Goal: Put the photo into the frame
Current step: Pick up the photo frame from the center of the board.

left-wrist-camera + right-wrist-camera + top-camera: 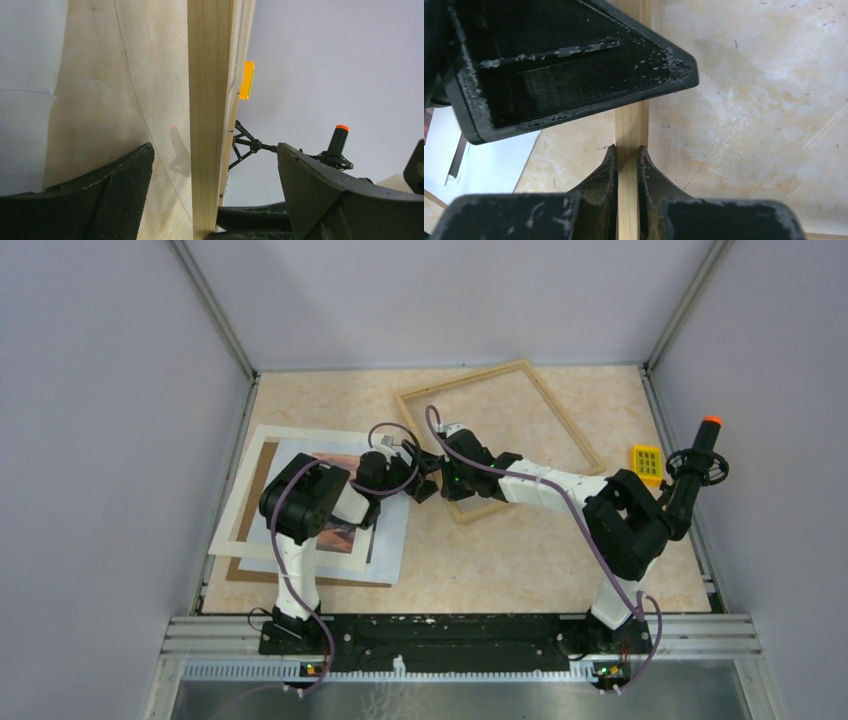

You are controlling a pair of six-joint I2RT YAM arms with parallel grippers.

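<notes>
From above, the frame (460,379) lies tilted at the far middle of the surface (520,560). The photo (342,536) sits well apart at the left, under a white mat (250,502) and partly hidden by the left arm. The left claw (418,484) and right claw (438,468) meet at the frame's near-left rail. In the left wrist view, the left claw (215,150) stands wide, with the wooden rail running upright between its fingers (120,192) and neither pad touching it. In the right wrist view, the right claw (628,150) is pinched narrow onto that same thin rail, and the other claw's finger looms just above. The step in hand looks like adding a second grip. To do it well, centre the rail between the left pads and close squarely across its flat faces, not its edge. The right claw should hold firm until the left bites. The rail is slim and may twist or slip, so any carry toward the photo should be level, with both claws moving together.
</notes>
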